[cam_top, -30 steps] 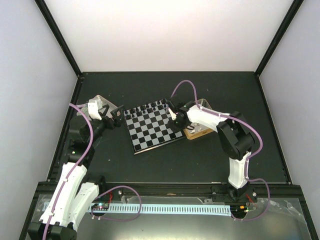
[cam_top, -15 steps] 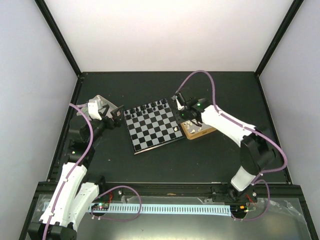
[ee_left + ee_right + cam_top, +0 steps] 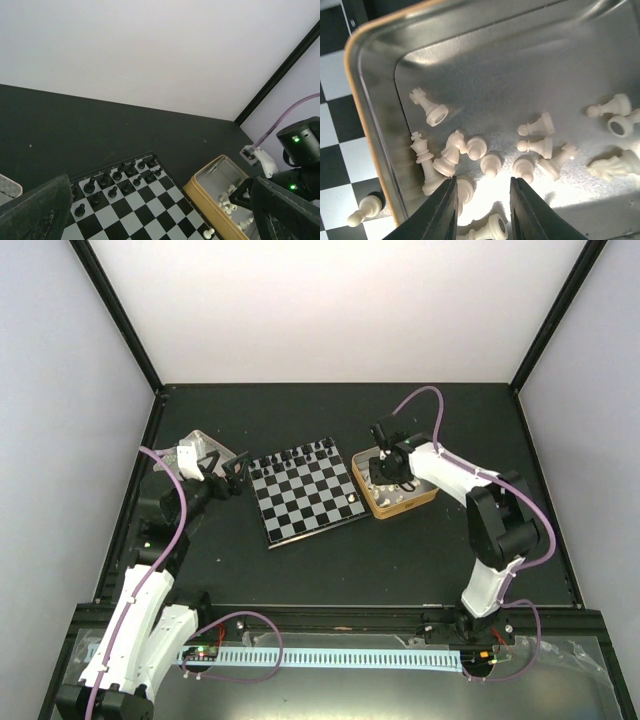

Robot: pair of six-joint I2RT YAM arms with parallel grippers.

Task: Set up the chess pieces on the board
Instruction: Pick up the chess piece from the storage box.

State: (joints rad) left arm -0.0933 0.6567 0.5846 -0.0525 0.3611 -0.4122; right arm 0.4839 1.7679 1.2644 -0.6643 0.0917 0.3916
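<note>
Firstly, we list the dark table (image 3: 400, 560), with the board (image 3: 305, 492) lying flat on it, turned at a slight angle.

Next, the left arm (image 3: 150, 590) reaches toward the board's left side, and the right arm (image 3: 480, 510) bends in from the board's right.

Item: a gold-rimmed tin (image 3: 412, 508) sits just beside the board's right edge. A pale tin (image 3: 196, 443) sits off the board's left far corner, partly hidden by the left arm; we cannot tell its contents.

Item: the left gripper (image 3: 236, 472) hovers just off the board's left edge, its fingers spread wide and holding nothing. The right gripper (image 3: 482, 181) hangs over the gold-rimmed tin to the board's right, pointing down into it, its fingers (image 3: 440, 212) parted with nothing pinched between them.

Item: black chess pieces (image 3: 117, 182) stand upright, filling the board's two far rows.

Item: white chess pieces (image 3: 535, 145) lie loose in the gold-rimmed tin, most tipped on their sides.

Item: one white pawn (image 3: 365, 207) stands on the board's near right corner, just beside the tin's rim.
</note>
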